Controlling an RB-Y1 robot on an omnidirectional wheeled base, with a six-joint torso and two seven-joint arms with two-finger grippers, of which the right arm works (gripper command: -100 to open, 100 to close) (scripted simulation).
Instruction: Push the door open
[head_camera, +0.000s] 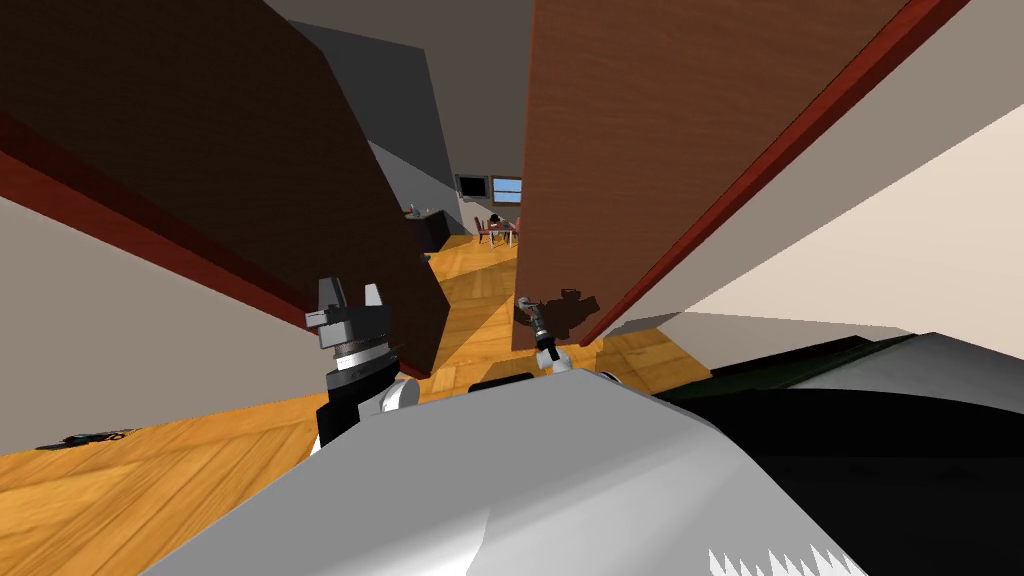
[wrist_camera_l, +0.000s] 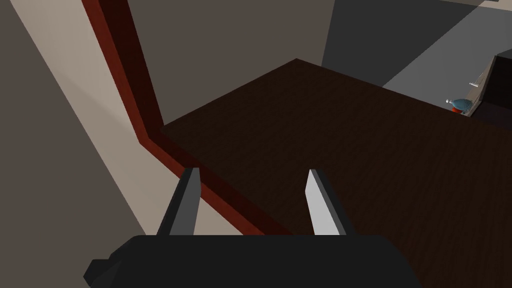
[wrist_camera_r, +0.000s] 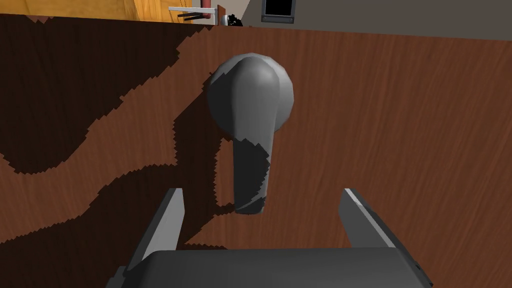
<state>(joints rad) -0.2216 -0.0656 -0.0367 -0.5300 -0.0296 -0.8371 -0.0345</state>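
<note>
A brown door (head_camera: 640, 150) stands ajar ahead on my right, with a red-brown frame (head_camera: 760, 170) along its far side. Its grey lever handle (wrist_camera_r: 250, 115) hangs on the door face (wrist_camera_r: 400, 125). My right gripper (wrist_camera_r: 260, 215) is open right at the door, and the lever's tip lies between its fingers without touching them. In the head view this gripper (head_camera: 533, 318) sits small at the handle (head_camera: 522, 300). My left gripper (head_camera: 350, 297) is open and holds nothing, raised beside a dark brown panel (wrist_camera_l: 325, 150) edged by a red-brown frame (wrist_camera_l: 150, 125).
The dark panel (head_camera: 200, 130) and the door leave a narrow gap onto a wooden floor (head_camera: 480, 290). Beyond it stand a table with chairs (head_camera: 497, 230) and a dark cabinet (head_camera: 430, 230). A dark green and black object (head_camera: 800, 365) lies at my right.
</note>
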